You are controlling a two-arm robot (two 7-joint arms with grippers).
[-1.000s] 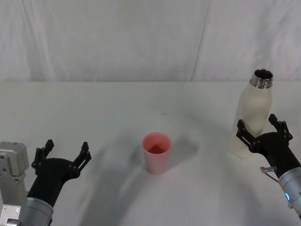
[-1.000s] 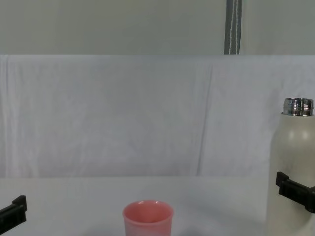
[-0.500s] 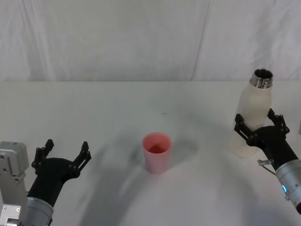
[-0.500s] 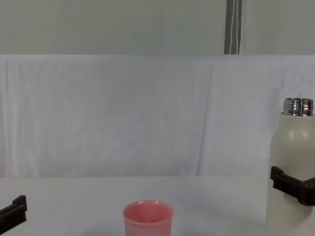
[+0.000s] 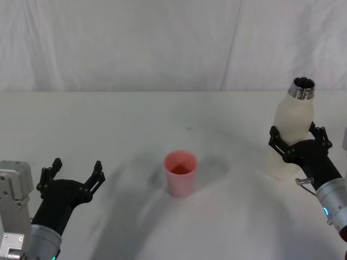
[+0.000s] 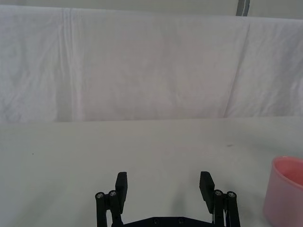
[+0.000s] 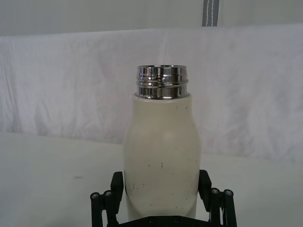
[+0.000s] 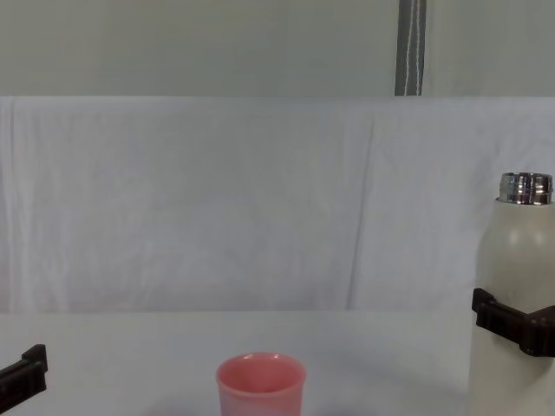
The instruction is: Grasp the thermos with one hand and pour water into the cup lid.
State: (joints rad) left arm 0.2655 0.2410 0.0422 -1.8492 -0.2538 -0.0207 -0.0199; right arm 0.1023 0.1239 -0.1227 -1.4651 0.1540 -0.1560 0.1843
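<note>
The right gripper (image 5: 295, 142) is straddling the upright thermos (image 5: 290, 127), fingers spread, not yet gripping. Pouring into the cup lid (image 5: 180, 174) is remaining; the left gripper (image 5: 73, 174) is idling open

A white desk (image 5: 108, 124) runs back to a white cloth backdrop (image 8: 217, 199), creased with vertical folds. Above the cloth is a plain pale wall (image 8: 173, 43) with a grey vertical strip (image 8: 409, 48). Soft, even light casts faint shadows.

A white table (image 5: 108, 130) spreads under the jaws; beyond them hangs a creased white cloth backdrop (image 5: 135, 43).
</note>
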